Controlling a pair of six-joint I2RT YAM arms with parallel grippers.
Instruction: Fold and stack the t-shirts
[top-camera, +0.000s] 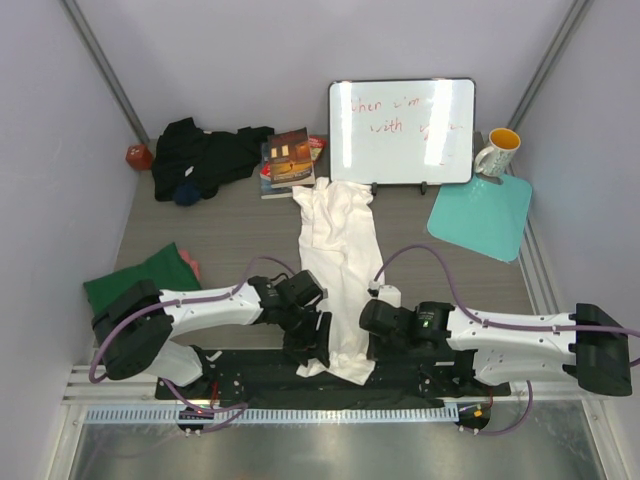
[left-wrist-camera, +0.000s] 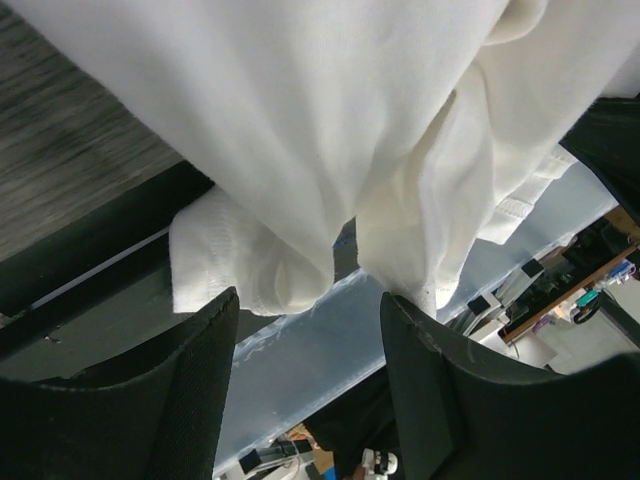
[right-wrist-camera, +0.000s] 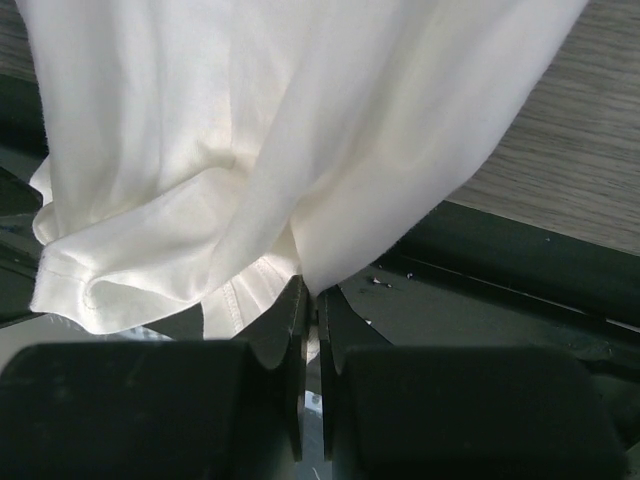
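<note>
A white t-shirt (top-camera: 335, 250) lies as a long narrow strip down the middle of the table, its near end reaching over the black strip at the front. My right gripper (top-camera: 372, 330) is shut on a fold of that cloth (right-wrist-camera: 250, 130), which is pinched between the fingertips (right-wrist-camera: 310, 285). My left gripper (top-camera: 310, 338) is at the shirt's near left side, open (left-wrist-camera: 308, 296). The white cloth (left-wrist-camera: 320, 120) hangs just past its fingers with nothing between them. A black t-shirt (top-camera: 205, 155) is heaped at the back left. A dark green one (top-camera: 140, 280) lies over a salmon pink one (top-camera: 190, 265) at the left.
A whiteboard (top-camera: 402, 130) stands at the back, with books (top-camera: 288, 162) to its left. A mug (top-camera: 497, 152) and a teal mat (top-camera: 482, 215) are at the back right. A small red object (top-camera: 139, 156) sits in the back left corner. A black strip (top-camera: 250, 378) runs along the near edge.
</note>
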